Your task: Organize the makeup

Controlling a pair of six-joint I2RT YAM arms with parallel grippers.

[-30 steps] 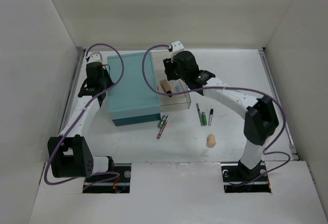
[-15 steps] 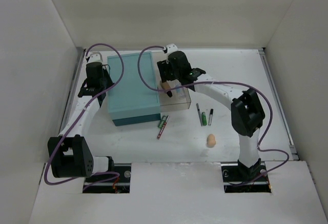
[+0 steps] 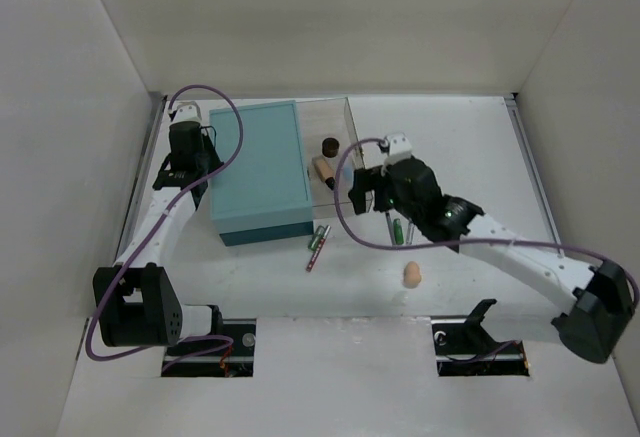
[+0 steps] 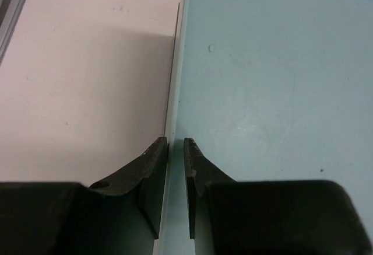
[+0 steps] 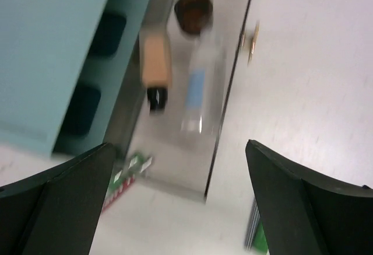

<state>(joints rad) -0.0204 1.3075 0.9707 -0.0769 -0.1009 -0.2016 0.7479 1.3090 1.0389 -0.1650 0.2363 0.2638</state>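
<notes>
Beige bottle [image 5: 156, 62] lies in clear drawer [image 5: 175, 164]. My right gripper [image 5: 179, 145] gapes empty; left gripper [image 4: 176, 150] hovers over teal box [image 4: 274, 91] edge.

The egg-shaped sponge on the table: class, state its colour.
Peach; the sponge shows best in the top external view.

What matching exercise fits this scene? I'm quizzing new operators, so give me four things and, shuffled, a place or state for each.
Things:
1. brown pot
2. beige bottle
3. peach sponge
4. right gripper

Places or states:
a. open
b. on the table, outside the clear drawer
c. lying in the clear drawer, dark cap toward the near end
d. in the clear drawer, beyond the bottles

Pairs: 1-d, 2-c, 3-b, 4-a
</notes>
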